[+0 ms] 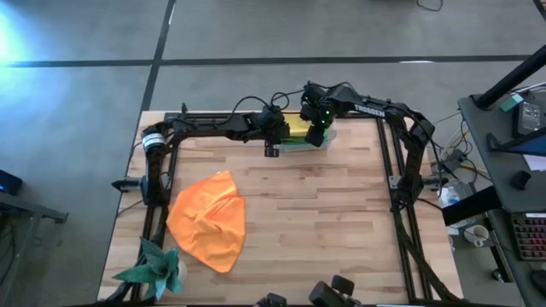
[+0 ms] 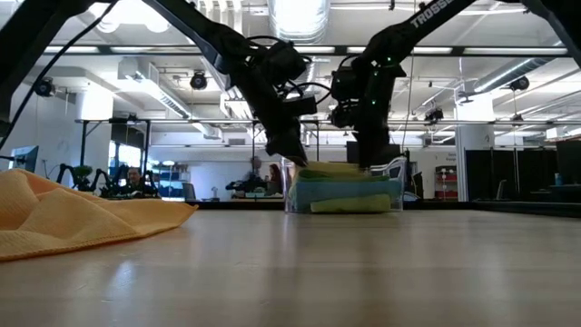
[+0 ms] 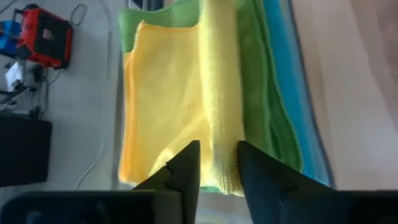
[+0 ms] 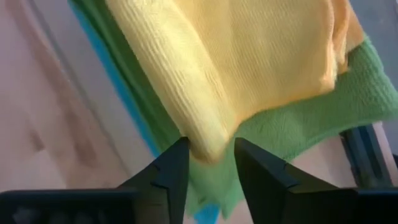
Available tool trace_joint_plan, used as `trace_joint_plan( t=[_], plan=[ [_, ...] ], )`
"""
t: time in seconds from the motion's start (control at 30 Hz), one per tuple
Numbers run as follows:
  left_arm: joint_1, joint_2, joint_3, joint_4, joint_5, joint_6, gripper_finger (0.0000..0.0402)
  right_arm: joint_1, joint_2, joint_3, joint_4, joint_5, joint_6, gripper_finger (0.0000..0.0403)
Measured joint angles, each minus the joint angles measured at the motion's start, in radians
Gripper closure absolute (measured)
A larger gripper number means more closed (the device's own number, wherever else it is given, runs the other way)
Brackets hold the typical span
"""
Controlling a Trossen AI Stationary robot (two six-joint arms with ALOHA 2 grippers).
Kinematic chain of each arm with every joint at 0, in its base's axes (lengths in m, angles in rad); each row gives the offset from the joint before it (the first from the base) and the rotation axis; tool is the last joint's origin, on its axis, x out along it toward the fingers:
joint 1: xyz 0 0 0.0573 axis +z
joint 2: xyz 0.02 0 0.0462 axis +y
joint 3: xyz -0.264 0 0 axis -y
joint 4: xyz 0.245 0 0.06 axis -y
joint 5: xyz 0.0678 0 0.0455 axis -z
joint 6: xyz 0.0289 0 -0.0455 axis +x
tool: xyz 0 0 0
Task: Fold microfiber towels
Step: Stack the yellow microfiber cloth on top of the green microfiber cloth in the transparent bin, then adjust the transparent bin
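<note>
Left pincer [image 3: 214,168]: fingers parted with a narrow gap, straddling the folded ridge of the yellow towel [image 3: 180,99]; whether the pads press the cloth cannot be told.
Right pincer [image 4: 208,165]: fingers parted likewise, one on each side of a rounded corner of the same yellow towel; grip or release cannot be told.
Directly under both pincers: a stack of folded towels, with yellow on top, a green towel [image 4: 323,109] beneath it and a blue towel [image 3: 289,81] at the bottom edge. The low view suggests a further layer in the stack, but its colour cannot be told apart.
Progress, done: judged from the stack, four towels appear folded and piled at the table's far edge.
Progress, left: the orange towel [image 1: 207,220] lies crumpled and unfolded, well away from both pincers, toward the near left corner of the table [image 1: 324,213].
Stack edges: the layers are stepped, not flush; green and blue rims show past the yellow.
Edge hazard: the stack sits close to the dark frame rail [image 4: 360,146] at the table rim, just beyond the pincers.
Open room: bare wood stretches from the pincers toward the near edge and the right side.
Beyond the orange towel: a teal ornament [image 1: 158,269] sits at the near left corner, just beside the cloth; a reach there needs care.
</note>
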Motion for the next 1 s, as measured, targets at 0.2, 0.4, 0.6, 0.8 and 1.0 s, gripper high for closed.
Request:
trace_joint_plan(
  t=[0.2, 0.4, 0.6, 0.8, 1.0],
  plan=[
    [0.0, -0.061, 0.0, -0.037, -0.084, -0.001, 0.029, 0.0, -0.084, 0.0, -0.073, -0.004, 0.0, 0.0256],
    [0.0, -0.144, -0.002, -0.125, -0.096, -0.078, 0.029, -0.016, -0.185, 0.001, -0.09, 0.019, 0.048, 0.026],
    [0.003, -0.167, -0.037, -0.169, -0.02, -0.185, 0.029, -0.066, -0.264, -0.002, -0.1, 0.228, 0.154, 0.0274],
    [0.003, -0.166, -0.068, -0.247, -0.029, -0.281, 0.029, -0.159, -0.285, -0.033, -0.16, 0.247, 0.282, 0.0296],
    [0.005, -0.166, -0.121, -0.237, -0.038, -0.315, 0.029, -0.21, -0.283, -0.122, -0.162, 0.221, 0.313, 0.0333]
  ],
)
